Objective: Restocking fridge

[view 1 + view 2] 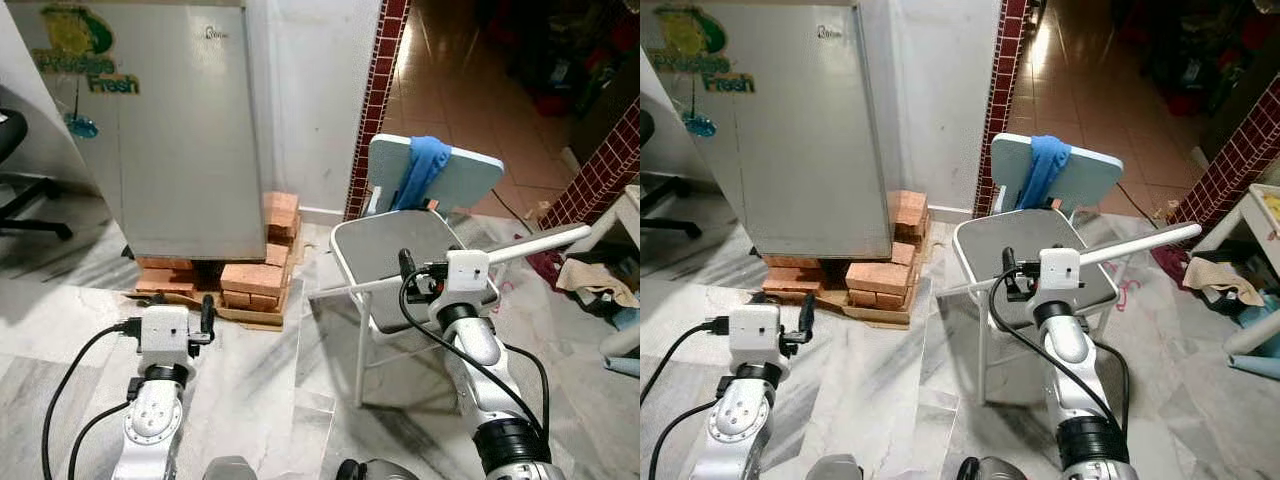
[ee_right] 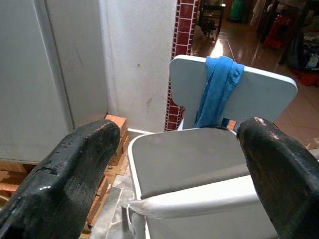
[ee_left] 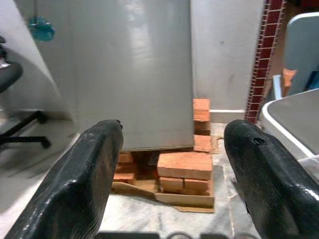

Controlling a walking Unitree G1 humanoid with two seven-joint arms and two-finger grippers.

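A small grey fridge (image 1: 165,130) stands shut on a stack of red bricks (image 1: 250,275) at the back left, with a "Fresh" sticker on its door. My left gripper (image 1: 207,318) is held low over the marble floor in front of the fridge, open and empty; the left wrist view looks between its fingers (image 3: 79,184) at the fridge door (image 3: 129,69). My right gripper (image 1: 407,268) hovers over the seat of a white chair (image 1: 400,250), open and empty, fingers (image 2: 65,169) wide apart.
A blue cloth (image 1: 422,170) hangs over the chair's backrest. A black office chair base (image 1: 25,200) sits at the far left. A tiled pillar (image 1: 372,100) and a doorway lie behind the chair. Clutter and a white pipe (image 1: 540,242) lie at the right.
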